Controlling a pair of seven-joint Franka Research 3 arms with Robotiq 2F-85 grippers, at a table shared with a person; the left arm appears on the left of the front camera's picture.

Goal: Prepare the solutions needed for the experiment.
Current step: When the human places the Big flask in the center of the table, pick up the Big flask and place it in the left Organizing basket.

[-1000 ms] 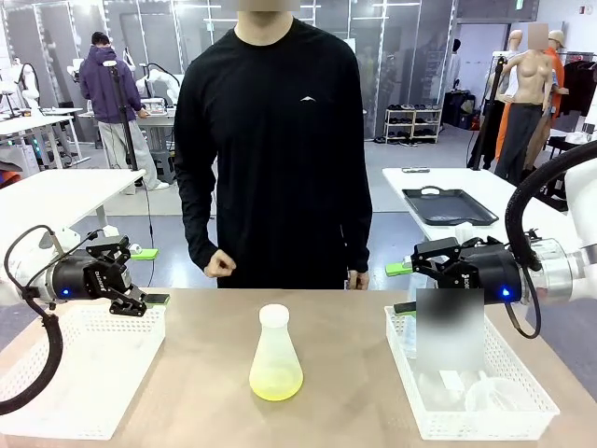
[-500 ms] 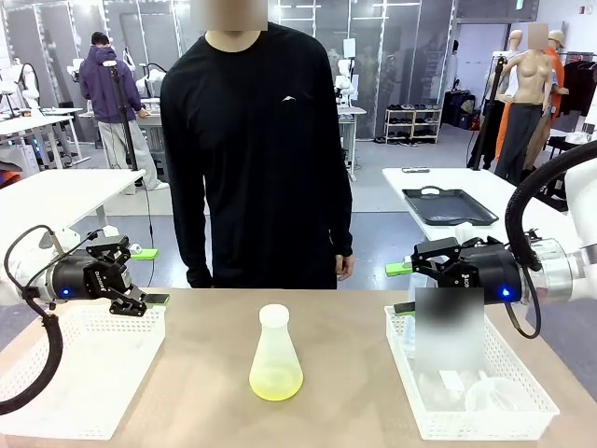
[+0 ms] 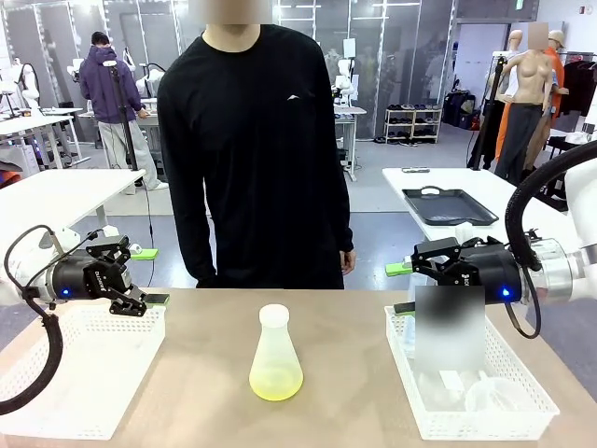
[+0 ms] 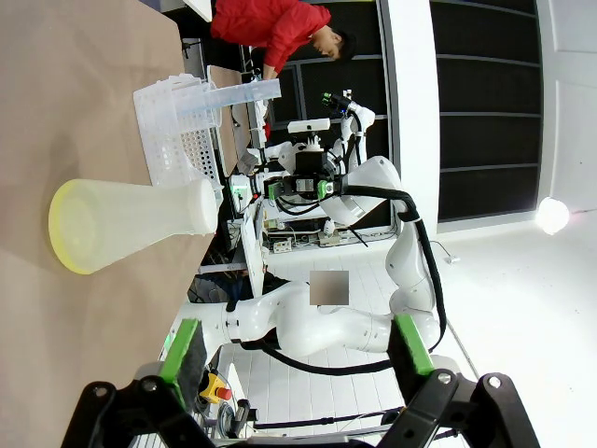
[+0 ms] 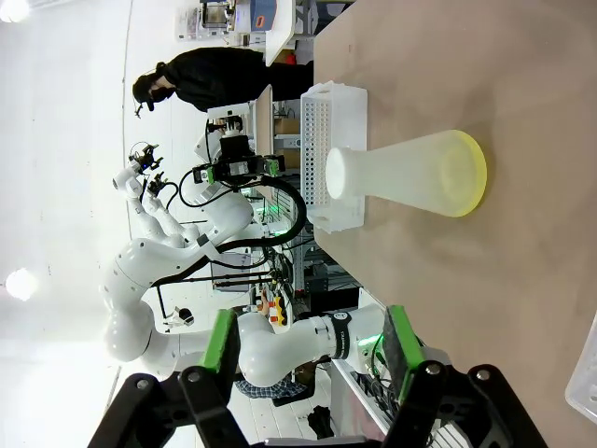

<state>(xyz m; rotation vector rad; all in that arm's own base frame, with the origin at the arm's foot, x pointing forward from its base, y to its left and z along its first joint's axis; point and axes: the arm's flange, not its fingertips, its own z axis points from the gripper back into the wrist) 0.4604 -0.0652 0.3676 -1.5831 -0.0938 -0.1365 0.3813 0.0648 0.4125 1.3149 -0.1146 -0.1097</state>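
Note:
A frosted conical flask point(image 3: 276, 355) stands upright at the middle of the table, with the solutions point(image 3: 276, 384) showing as a shallow pale yellow-green layer at its bottom. My left gripper point(image 3: 150, 276) hovers open over the left basket's far edge, well to the left of the flask. My right gripper point(image 3: 401, 287) is open above the right basket's far corner, with nothing between its fingers. In the left wrist view the flask point(image 4: 131, 220) lies beyond the open gripper point(image 4: 297, 349). The right wrist view shows the flask point(image 5: 406, 177) ahead of the open gripper point(image 5: 312, 350).
A white mesh basket point(image 3: 75, 373) sits at the table's left. Another white basket point(image 3: 522, 392) at the right holds clear glassware. A person in a black top point(image 3: 256, 159) stands at the far edge, arms hanging down. Bare tabletop surrounds the flask.
The person has lowered the raised hand from the table edge and straightened up. Both arms and the flask have stayed still.

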